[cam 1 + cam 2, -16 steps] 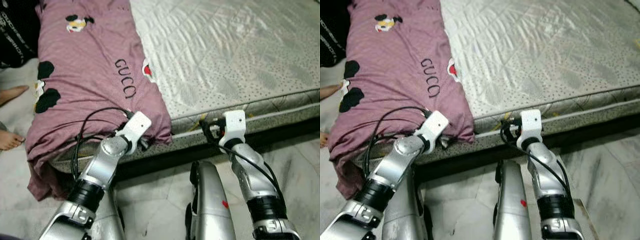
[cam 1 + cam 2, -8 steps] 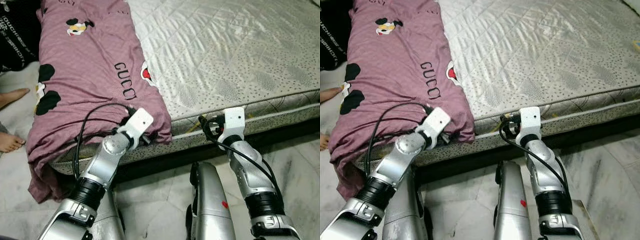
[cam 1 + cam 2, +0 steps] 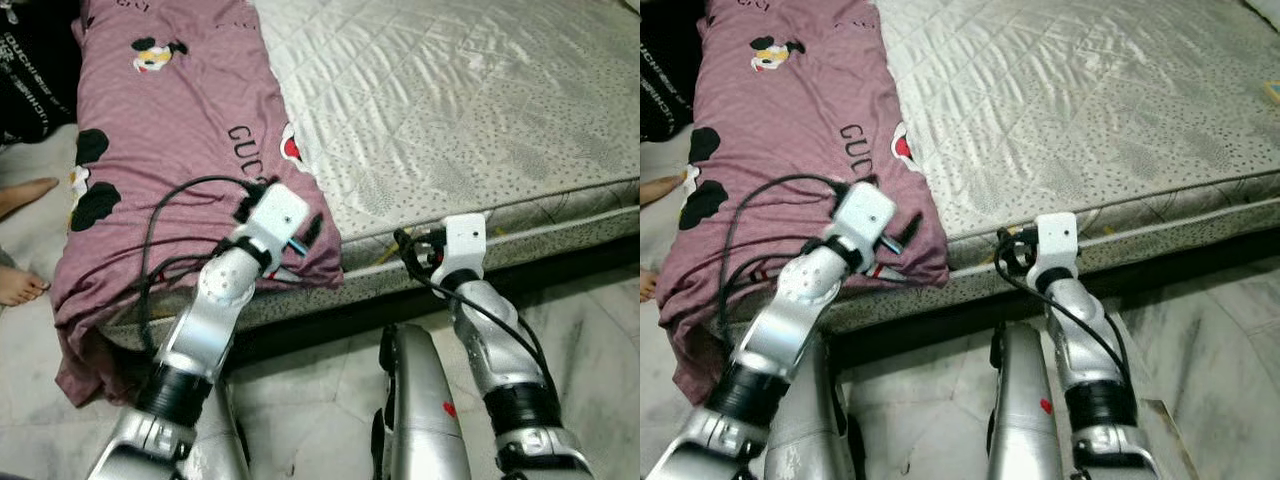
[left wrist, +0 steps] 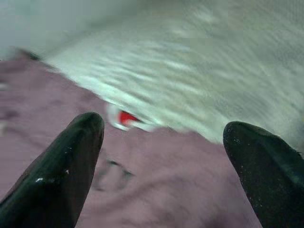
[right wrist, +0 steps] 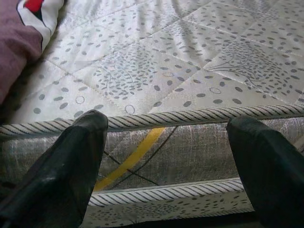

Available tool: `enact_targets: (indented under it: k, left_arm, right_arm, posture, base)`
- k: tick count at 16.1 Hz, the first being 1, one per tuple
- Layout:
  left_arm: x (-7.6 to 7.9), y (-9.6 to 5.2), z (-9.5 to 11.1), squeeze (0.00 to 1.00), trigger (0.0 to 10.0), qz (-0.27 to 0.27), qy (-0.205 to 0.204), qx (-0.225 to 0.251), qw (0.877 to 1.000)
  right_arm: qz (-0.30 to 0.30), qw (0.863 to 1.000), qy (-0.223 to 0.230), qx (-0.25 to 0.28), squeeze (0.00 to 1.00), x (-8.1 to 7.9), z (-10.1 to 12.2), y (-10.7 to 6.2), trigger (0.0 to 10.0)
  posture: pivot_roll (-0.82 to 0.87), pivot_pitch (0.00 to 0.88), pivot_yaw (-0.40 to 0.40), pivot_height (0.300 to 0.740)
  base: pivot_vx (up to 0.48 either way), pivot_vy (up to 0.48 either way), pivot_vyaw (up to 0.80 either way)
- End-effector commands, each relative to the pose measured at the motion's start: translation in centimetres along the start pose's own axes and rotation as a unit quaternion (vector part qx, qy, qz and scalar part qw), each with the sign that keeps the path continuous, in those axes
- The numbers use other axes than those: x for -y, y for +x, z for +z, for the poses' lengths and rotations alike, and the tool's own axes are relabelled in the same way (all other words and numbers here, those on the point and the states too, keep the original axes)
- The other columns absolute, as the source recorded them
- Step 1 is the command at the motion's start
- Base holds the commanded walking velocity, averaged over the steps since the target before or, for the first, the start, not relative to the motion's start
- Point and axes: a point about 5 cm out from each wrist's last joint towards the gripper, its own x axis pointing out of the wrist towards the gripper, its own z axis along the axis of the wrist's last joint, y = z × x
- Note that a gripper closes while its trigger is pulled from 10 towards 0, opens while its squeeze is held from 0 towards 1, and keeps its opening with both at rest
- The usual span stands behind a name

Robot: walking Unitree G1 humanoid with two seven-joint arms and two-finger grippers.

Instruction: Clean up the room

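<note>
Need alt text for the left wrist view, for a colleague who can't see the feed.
Blurred close-up along the left claw, its two black fingers spread wide apart over a mauve blanket. A red and white print marks the blanket's edge, with the pale quilted mattress beyond.

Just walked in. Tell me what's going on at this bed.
The robot stands at the edge of a bare quilted mattress. Its left end effector hovers, fingers spread, over the mauve cartoon-print blanket bunched along the mattress's left side, gripping nothing. The right end effector, also open, is held at the mattress's front edge, empty. A person's bare feet rest on the floor to the left.
</note>
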Motion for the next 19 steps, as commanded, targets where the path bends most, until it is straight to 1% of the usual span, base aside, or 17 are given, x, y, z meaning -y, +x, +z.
enact_targets:
  k: [1,2,3,4,5,6,7,8,9,10,13,16,17,18,19]
  left_arm:
    - [-1.1,-0.6,0.2,0.00,10.0,0.046,-0.002,0.013,0.999]
    - [-1.8,-1.6,-0.4,0.00,10.0,0.086,-0.018,0.009,0.996]
    - [-2.6,-2.9,-1.2,0.00,10.0,0.141,-0.058,-0.007,0.988]
    - [-3.5,-4.2,-2.0,0.00,10.0,0.191,-0.085,-0.020,0.978]
    - [-4.0,-4.8,-2.3,0.00,10.0,0.205,-0.097,-0.021,0.974]
    - [-4.6,-5.8,-2.9,0.00,10.0,0.230,-0.122,-0.024,0.965]
    - [-5.0,-6.7,-3.5,0.00,10.0,0.244,-0.122,-0.027,0.962]
    - [-5.5,-7.8,-4.5,0.00,10.0,0.267,-0.128,-0.037,0.954]
    - [-5.6,-8.0,-4.7,0.00,10.0,0.272,-0.127,-0.038,0.953]
    - [-5.6,-7.9,-4.7,0.00,10.0,0.272,-0.126,-0.037,0.953]
    - [-5.9,-6.9,-4.0,0.00,10.0,0.272,-0.127,-0.021,0.954]
    - [-5.7,-6.5,-4.2,0.00,10.0,0.266,-0.131,-0.022,0.955]
    - [-5.4,-6.4,-4.3,0.00,10.0,0.263,-0.135,-0.023,0.955]
    - [-5.4,-6.4,-4.3,0.00,10.0,0.262,-0.136,-0.023,0.955]
    - [-5.4,-6.1,-4.2,0.00,10.0,0.261,-0.135,-0.021,0.956]
  right_arm:
    - [-0.004,1.000,0.009,0.016,0.00,-0.1,0.6,0.1,10.0]
    - [-0.001,0.999,0.024,0.025,0.00,-0.6,0.9,0.3,10.0]
    - [0.002,0.999,0.035,0.034,0.00,-1.1,1.2,0.6,10.0]
    - [0.003,0.998,0.040,0.041,0.00,-1.5,1.3,0.8,10.0]
    - [-0.001,0.998,0.035,0.044,0.00,-1.7,1.4,1.0,10.0]
    - [-0.001,0.998,0.044,0.049,0.00,-1.9,1.6,1.2,10.0]
    - [0.002,0.997,0.050,0.053,0.00,-2.2,1.8,1.4,10.0]
    - [0.014,0.996,0.047,0.073,0.00,-2.7,2.4,1.5,10.0]
    - [0.017,0.995,0.043,0.090,0.00,-3.0,2.9,1.6,10.0]
    - [0.015,0.994,0.044,0.097,0.00,-3.2,3.2,1.8,10.0]
    - [0.003,0.993,0.052,0.104,0.00,-3.1,3.7,2.4,10.0]
    - [-0.004,0.993,0.053,0.105,0.00,-2.7,3.4,2.3,10.0]
    - [-0.011,0.993,0.053,0.103,0.00,-2.4,3.2,2.2,10.0]
    - [-0.012,0.993,0.053,0.103,0.00,-2.4,3.1,2.2,10.0]
    - [-0.019,0.993,0.053,0.101,0.00,-2.1,2.9,2.2,10.0]
  posture:
    - [0.01,0.086,0.003,0.495]
    - [0.02,0.078,0.003,0.495]
    - [0.03,0.073,0.002,0.495]
    - [0.04,0.071,0.002,0.495]
    - [0.05,0.066,-0.001,0.495]
    - [0.06,0.062,-0.006,0.495]
    - [0.06,0.061,-0.007,0.495]
    - [0.06,0.054,-0.013,0.495]
    - [0.06,0.049,-0.014,0.495]
    - [0.06,0.043,-0.013,0.500]
    - [0.07,0.034,-0.006,0.539]
    - [0.06,0.025,0.001,0.574]
    - [0.06,0.022,0.003,0.588]
    - [0.06,0.022,0.003,0.593]
    - [0.05,0.016,0.008,0.607]
  base:
    - [0.000,0.000,0.00]
    - [0.000,0.000,0.00]
    - [0.000,0.000,0.00]
    - [0.000,0.000,0.00]
    - [0.000,0.000,0.00]
    - [0.000,0.000,0.00]
    - [0.000,0.000,0.00]
    - [0.000,0.000,0.00]
    - [0.000,0.000,0.00]
    - [0.000,0.000,0.00]
    - [0.000,0.000,0.00]
    - [0.000,0.000,0.00]
    - [0.000,0.000,0.00]
    - [0.000,0.000,0.00]
    - [0.000,0.000,0.00]
